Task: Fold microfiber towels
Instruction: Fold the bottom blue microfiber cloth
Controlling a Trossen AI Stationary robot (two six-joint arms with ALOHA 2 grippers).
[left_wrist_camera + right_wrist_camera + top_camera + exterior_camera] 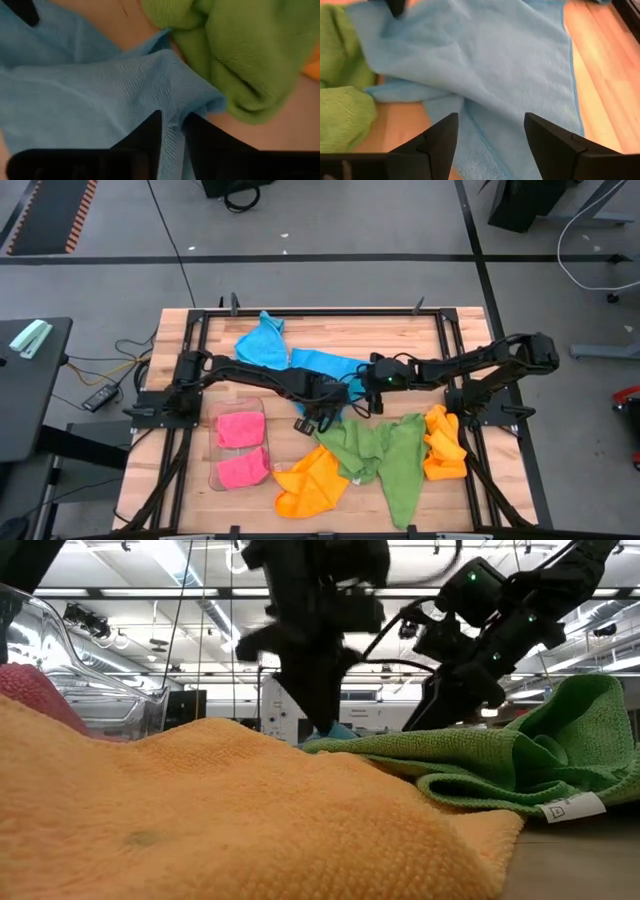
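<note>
Left end effector: centre of the high view, low over the surface. In its wrist view the fingers stand a narrow gap apart with a ridge of blue towel between them; whether they pinch the cloth or only straddle it cannot be told.

Right end effector: just right of centre in the high view, above the same blue towel. Its fingers are spread wide, with nothing between them; blue cloth lies creased and folded over itself under them on bare wood.

Blue towel, second: bunched at upper centre-left of the high view, touching the first.

Green towels: rumpled heap at lower centre of the high view, just below both end effectors; one edge touches the blue towel in the left wrist view. A white tag shows at lower right of the low view.

Orange towel: crumpled at lower centre-left of the high view, touching the green heap; it fills the foreground of the low view.

Orange towel, second: bunched at lower right of the high view, against the green heap's right side.

Pink towels: two folded pieces, one above the other, in the tray at lower left of the high view.

Left arm: enters from mid-left of the high view. Right arm: enters from mid-right.
</note>
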